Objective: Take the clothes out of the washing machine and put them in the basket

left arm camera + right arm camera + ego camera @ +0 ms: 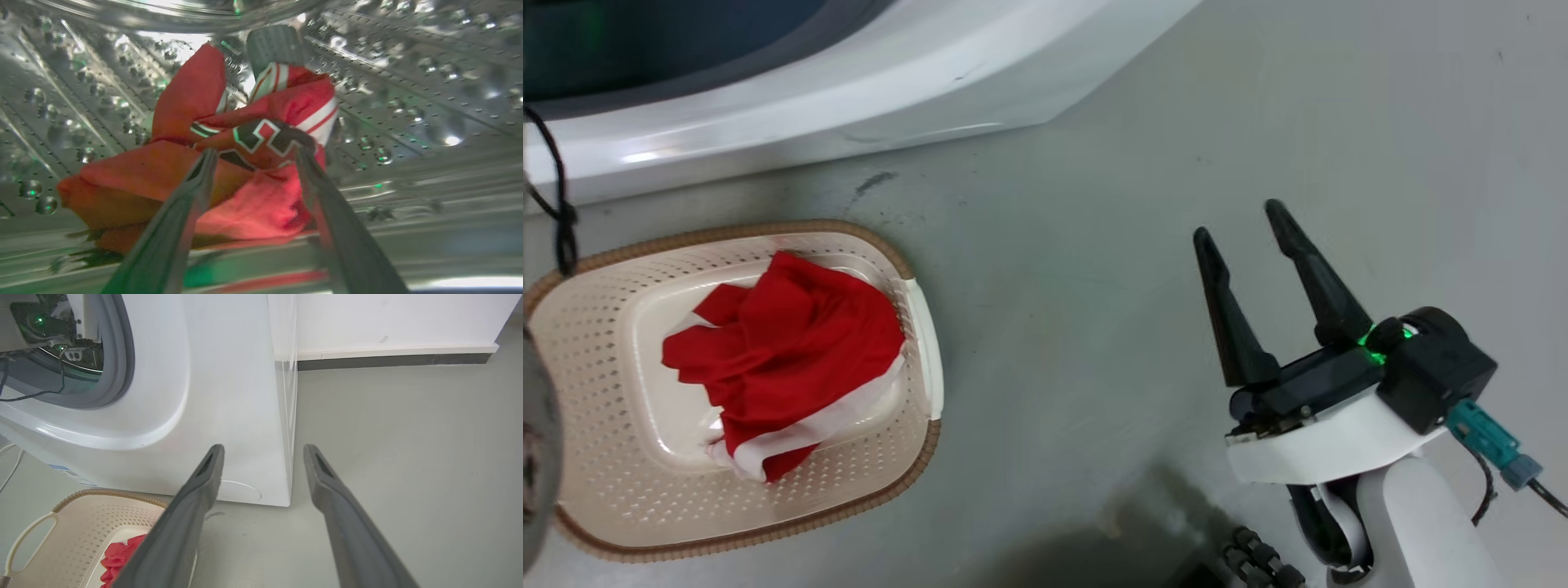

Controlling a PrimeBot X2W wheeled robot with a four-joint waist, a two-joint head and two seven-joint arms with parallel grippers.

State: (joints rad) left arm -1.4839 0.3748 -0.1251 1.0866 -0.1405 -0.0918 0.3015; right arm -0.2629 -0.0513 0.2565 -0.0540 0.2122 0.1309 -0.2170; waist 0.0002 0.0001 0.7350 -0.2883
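Head view: the basket (727, 233) sits on the floor (1094, 286) just before the washing machine (849, 98), with one red garment (784, 351), white-trimmed, crumpled inside it. The right end effector (1240, 222) hangs spread and empty, well apart from it. Left wrist view: the left end effector (257, 150) is spread inside the drum (408, 81), its fingers straddling a heaped red bundle (245, 204) with white stripes and a dark emblem. The likely trouble is that closing on one loose fold could let the rest slip free or snag on the porthole rim (126, 355). Right wrist view: spread fingers point at the washing machine's white front, with the basket at lower left.
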